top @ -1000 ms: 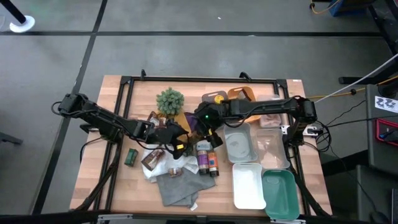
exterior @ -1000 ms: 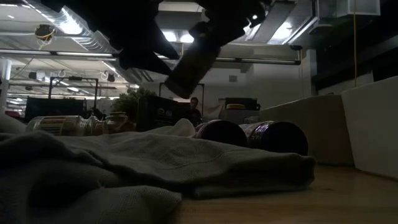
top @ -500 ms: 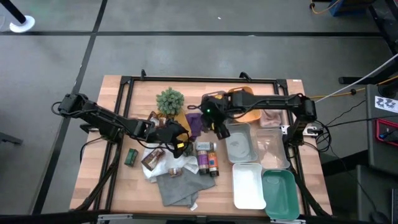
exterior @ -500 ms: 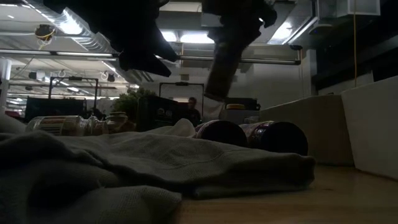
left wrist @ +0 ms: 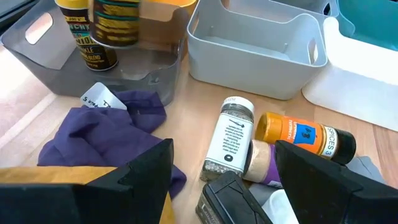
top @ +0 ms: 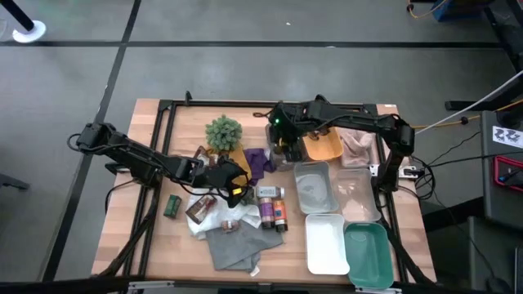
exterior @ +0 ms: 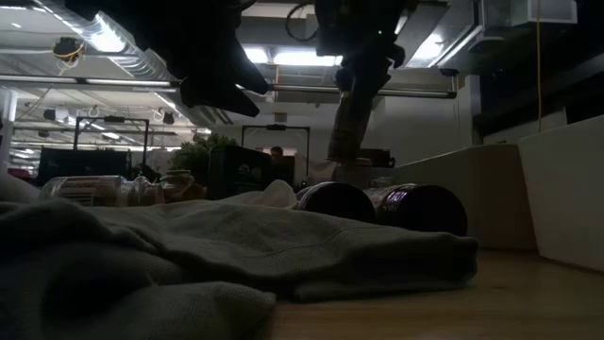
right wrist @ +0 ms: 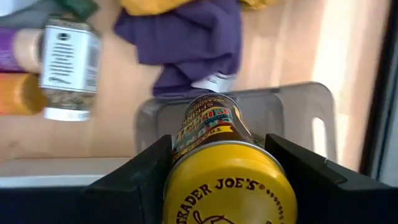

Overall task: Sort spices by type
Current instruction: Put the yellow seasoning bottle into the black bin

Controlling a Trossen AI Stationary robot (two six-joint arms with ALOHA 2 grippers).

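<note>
Right gripper (right wrist: 217, 186) clamps a yellow-topped tin (right wrist: 224, 180), one dark finger on each side of the lid, which reads "Trader Joe's". In the high view this gripper (top: 288, 145) sits at the back of the table, over a clear grey bin (top: 282, 129). The right wrist view shows the tin hanging over that bin (right wrist: 298, 112), label end pointing down into it. From the left wrist view, the held tin (left wrist: 117, 22) hangs above the bin's interior, with a second yellow-topped tin (left wrist: 84, 31) already standing inside the bin (left wrist: 37, 43).

Left gripper (top: 233, 189) hovers mid-table, fingers spread, nothing between them. Its two dark fingers (left wrist: 146, 171) frame the wrist picture.

Loose spices nearby:
- white-capped jar (left wrist: 227, 146), lying on its side on the wood, just beside the purple cloth (left wrist: 106, 134)
- orange bottle (left wrist: 298, 137) with a dark cap, lying alongside the jar, touching or nearly so
- green tin (top: 172, 206) near the table's left edge, well apart from the rest
- brown foil packet (top: 201, 209) beside the grey cloth (top: 233, 245)

Trays on the right side: grey tray (top: 315, 186), white tray (top: 324, 243), teal tray (top: 368, 253), orange tray (top: 325, 147). Small green plant (top: 223, 132) stands at the back, near the purple cloth.

Low view: two dark-labelled bottles (exterior: 377, 203) lie behind the cloth heap; the held tin (exterior: 347, 127) hangs above them.
</note>
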